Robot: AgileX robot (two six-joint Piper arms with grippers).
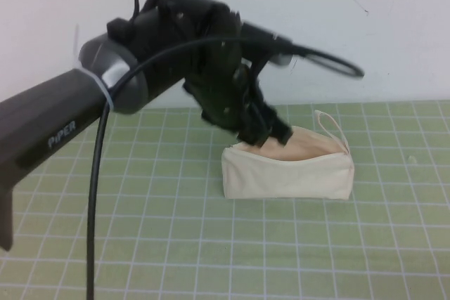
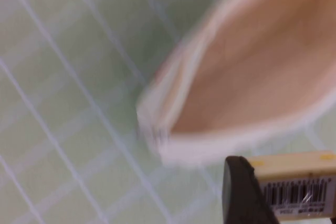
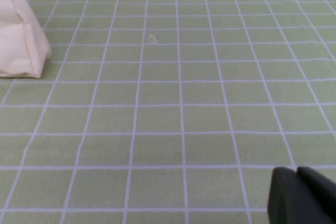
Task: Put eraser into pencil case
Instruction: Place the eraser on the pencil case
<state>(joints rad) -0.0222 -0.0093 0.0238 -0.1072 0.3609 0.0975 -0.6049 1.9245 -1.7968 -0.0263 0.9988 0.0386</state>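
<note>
Left gripper (image 1: 271, 135) over pencil case (image 1: 288, 173)
The eraser (image 2: 296, 184) sat gripped above the opening; the right gripper (image 3: 302, 195) hung well apart over the mat (image 1: 211, 244).

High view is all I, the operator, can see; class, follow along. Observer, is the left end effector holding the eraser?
Observer: Yes. The left wrist view shows the eraser, barcode label up, gripped by the left end effector.
Operator: Is the pencil case open?
Observer: Yes, the pencil case gapes wide, its beige lining visible.
Operator: Where is the right end effector?
Observer: The right end effector is low over bare green mat, away from the pouch.
</note>
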